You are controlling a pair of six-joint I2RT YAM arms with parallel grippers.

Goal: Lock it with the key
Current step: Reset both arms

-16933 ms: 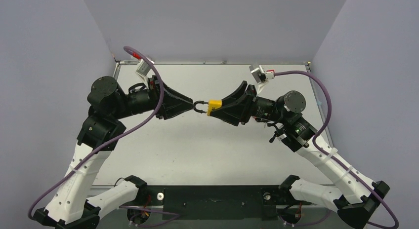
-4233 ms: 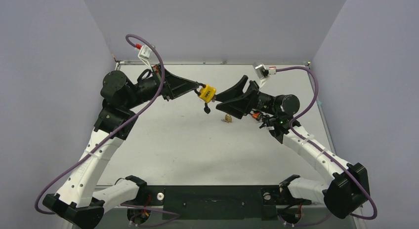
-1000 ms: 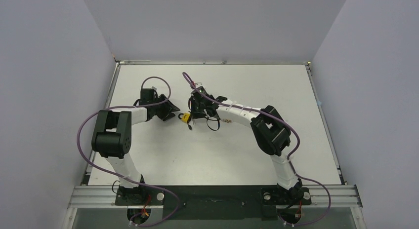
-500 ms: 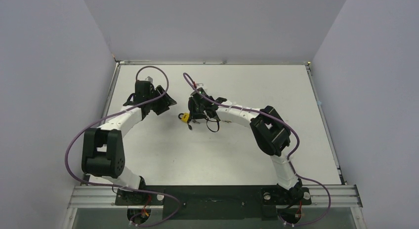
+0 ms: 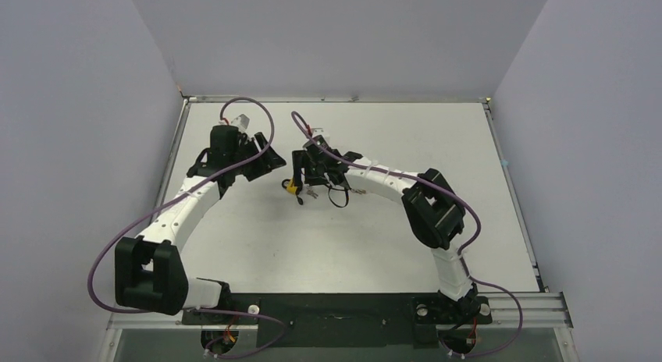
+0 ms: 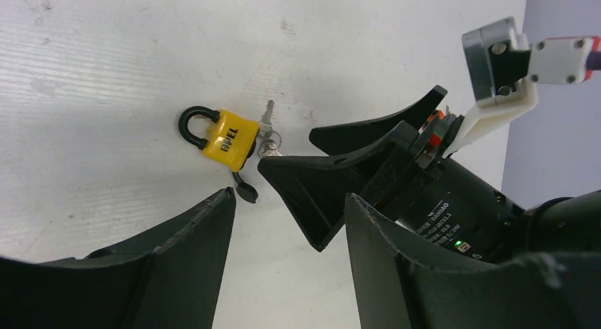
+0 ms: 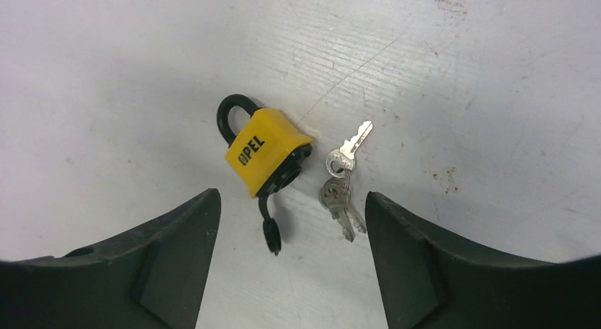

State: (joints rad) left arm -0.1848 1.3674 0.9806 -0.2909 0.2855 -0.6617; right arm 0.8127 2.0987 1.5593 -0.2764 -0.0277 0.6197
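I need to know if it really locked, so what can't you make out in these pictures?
Right wrist view: the padlock has its keyhole end in shadow, and whether it is latched inside cannot be told.
Left wrist view: the right gripper covers part of the keys.
Top view: the padlock and keys are too small for any detail.

overhead view from behind, both wrist views close, facing down, sharing the padlock
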